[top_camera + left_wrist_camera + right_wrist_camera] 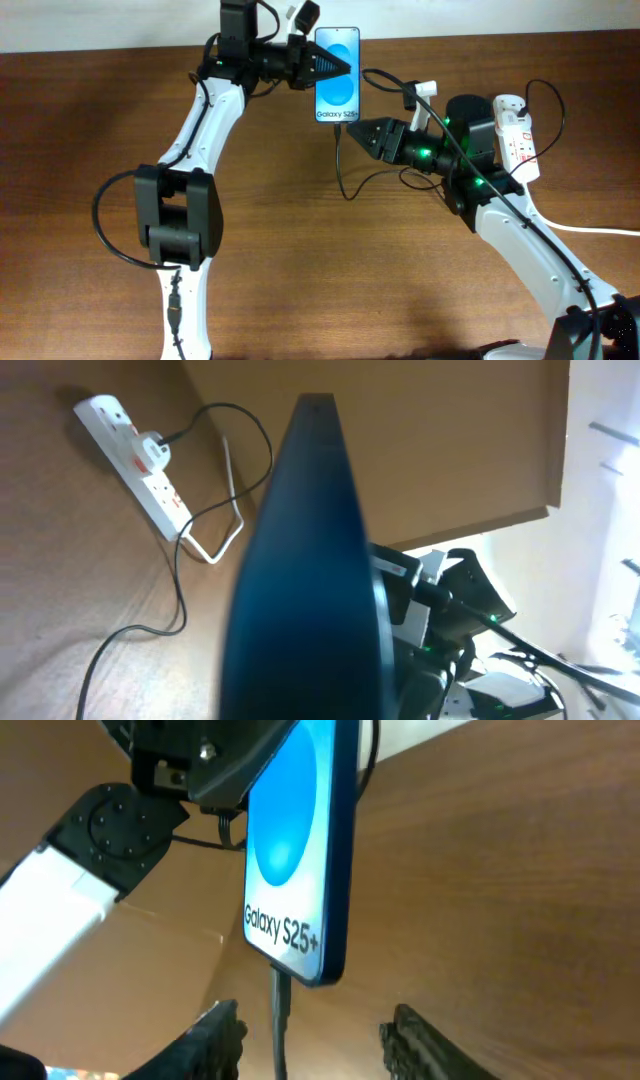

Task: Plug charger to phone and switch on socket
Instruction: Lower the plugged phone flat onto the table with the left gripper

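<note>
The phone [338,75] with its bright blue "Galaxy S25+" screen is held at the back middle of the table. My left gripper [345,68] is shut on its left edge. In the left wrist view the phone [300,560] fills the middle as a dark edge. The thin black charger cable [342,170] runs up to the phone's bottom end. In the right wrist view its plug [280,1005] sits in the bottom of the phone [300,850]. My right gripper [352,130] [310,1040] is open, its fingers on either side of the cable, not touching it. The white socket strip [517,135] [135,455] lies at the right.
The strip's thick white cord [600,232] runs off to the right edge. The black cable loops loosely over the brown table [300,250] between the arms. The table's far edge [100,48] is just behind the phone.
</note>
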`<state>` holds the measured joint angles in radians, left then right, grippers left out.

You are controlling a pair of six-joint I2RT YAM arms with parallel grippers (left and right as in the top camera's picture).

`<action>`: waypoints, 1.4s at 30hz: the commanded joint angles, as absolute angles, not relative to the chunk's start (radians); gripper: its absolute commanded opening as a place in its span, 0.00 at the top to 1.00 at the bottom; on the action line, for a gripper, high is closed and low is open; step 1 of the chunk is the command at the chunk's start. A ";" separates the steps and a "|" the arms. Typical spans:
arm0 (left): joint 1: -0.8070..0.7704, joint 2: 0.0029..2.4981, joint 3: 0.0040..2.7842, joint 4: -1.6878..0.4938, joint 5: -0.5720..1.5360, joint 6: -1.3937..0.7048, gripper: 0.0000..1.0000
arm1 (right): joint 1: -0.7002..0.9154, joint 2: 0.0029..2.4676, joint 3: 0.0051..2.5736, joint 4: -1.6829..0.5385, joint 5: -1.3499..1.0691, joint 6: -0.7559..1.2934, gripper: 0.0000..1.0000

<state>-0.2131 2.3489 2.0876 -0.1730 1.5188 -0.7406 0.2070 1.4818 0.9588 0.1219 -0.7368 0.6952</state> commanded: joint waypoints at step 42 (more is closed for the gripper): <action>-0.242 2.374 1.919 -0.962 0.278 -0.215 0.62 | 0.163 1.465 0.981 -0.233 -0.653 0.530 0.22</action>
<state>-0.2401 2.3512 1.9133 -0.9508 0.3424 -0.2245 0.1677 1.4818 0.9718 -0.2329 -0.6651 0.5449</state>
